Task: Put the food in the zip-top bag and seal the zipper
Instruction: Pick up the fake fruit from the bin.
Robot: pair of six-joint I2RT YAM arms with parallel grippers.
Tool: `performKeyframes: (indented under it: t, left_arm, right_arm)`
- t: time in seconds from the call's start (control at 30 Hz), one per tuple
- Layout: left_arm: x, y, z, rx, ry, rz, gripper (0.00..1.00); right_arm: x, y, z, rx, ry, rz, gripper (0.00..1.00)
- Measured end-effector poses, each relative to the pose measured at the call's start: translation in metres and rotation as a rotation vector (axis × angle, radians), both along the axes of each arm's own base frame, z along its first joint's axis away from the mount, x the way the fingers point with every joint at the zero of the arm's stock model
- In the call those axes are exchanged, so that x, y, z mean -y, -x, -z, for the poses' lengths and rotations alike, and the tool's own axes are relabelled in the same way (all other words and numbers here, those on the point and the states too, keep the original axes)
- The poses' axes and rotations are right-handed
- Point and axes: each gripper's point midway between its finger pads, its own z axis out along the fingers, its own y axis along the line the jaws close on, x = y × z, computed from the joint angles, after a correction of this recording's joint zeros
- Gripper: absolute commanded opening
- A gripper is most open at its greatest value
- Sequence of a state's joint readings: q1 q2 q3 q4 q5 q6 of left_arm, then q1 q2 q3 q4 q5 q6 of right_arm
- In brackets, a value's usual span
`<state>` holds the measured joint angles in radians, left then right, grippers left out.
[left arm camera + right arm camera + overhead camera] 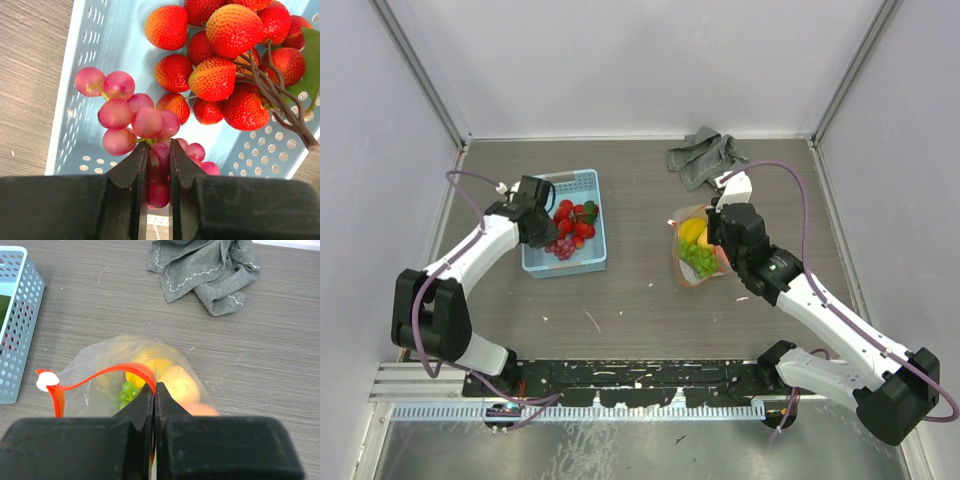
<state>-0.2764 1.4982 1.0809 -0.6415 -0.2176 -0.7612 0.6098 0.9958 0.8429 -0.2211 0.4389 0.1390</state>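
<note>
Left pincer is squeezed shut on the purple grapes, down in the blue basket beside the lychees. The pink-purple bunch looks light, bumpy and wobbly, so the stem is the best hold. Right pincer pinches the red-orange zipper of the floppy bag on the counter.

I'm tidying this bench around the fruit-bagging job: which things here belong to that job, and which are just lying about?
Job: zip-top bag, its zipper, lemon and green grapes inside, purple grapes in the left claw, lychees.
Lying about: grey cloth; blue basket, only holding fruit.
</note>
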Motion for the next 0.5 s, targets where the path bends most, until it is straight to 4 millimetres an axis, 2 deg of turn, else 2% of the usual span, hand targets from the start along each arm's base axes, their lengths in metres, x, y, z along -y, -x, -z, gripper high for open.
performKeyframes:
  t: [0.3,0.5]
  left_arm:
    - [0.003,0.009,-0.025,0.092,0.033,0.057,0.0]
    - [0.017,0.019,-0.07,0.267,0.11,0.138,0.0]
  right_arm:
    - [-0.003,0.001,0.0,-0.006,-0.027,-0.002,0.0]
    - [-0.008,0.002,0.001,-0.016,-0.059,-0.017,0.0]
